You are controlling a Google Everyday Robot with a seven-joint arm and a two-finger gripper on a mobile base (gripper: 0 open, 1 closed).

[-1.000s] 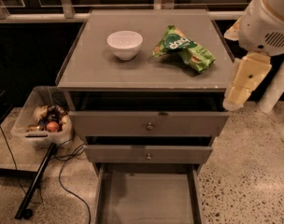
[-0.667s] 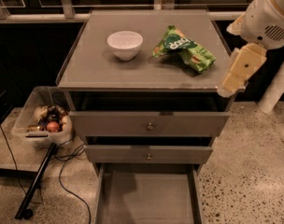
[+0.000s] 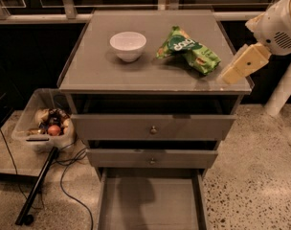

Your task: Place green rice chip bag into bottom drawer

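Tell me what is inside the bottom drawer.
Only its bare floor shows in the bottom drawer; its rear is covered by the middle drawer. The green rice chip bag lies on the cabinet top; the gripper hovers beside it, at the top's edge.

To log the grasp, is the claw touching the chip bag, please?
Apart. Camera view shows bare cabinet top between the claw, at its right edge, and the bag.

A white vented arm ends in a cream pincer by the cabinet.
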